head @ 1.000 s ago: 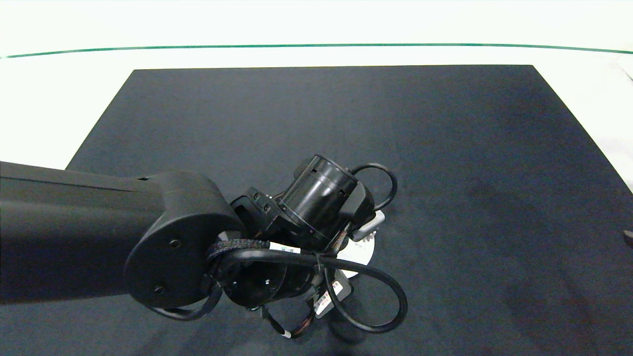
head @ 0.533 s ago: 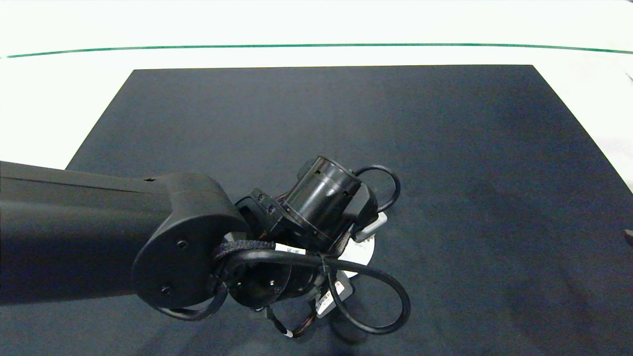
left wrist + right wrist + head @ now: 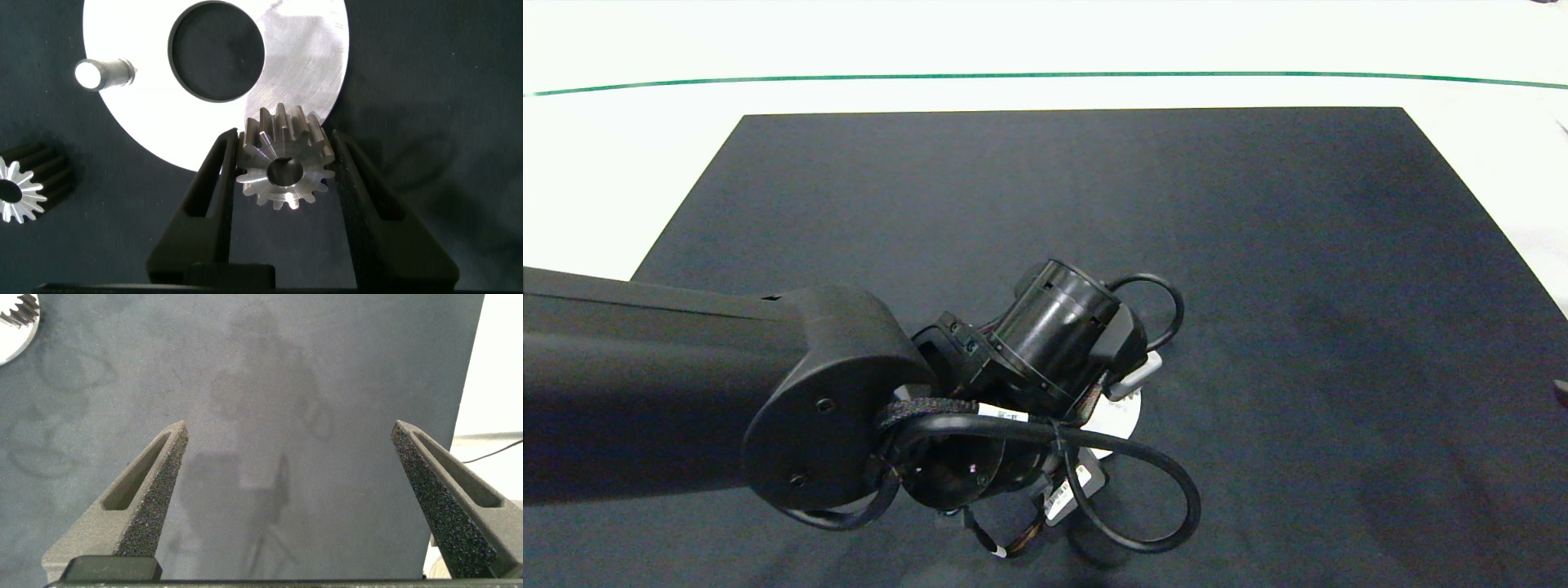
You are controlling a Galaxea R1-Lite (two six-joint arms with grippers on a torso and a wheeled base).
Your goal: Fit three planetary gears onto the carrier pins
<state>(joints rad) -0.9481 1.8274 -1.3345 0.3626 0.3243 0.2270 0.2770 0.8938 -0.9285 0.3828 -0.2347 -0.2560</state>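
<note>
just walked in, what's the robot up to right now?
The left gripper holds one planetary gear between its fingers, over the edge of the white disc. One carrier pin stands bare on the disc, and the gear is not on any pin. Another planetary gear lies on the dark mat beside the disc. The right gripper hangs open over bare mat, off to the side, holding nothing.

- The left arm [image 3: 833,408] hides most of the white disc [image 3: 1123,416] in the head view.
- The disc's [image 3: 147,98] far rim, at 12 o'clock, is cut off in the left wrist view.
</note>
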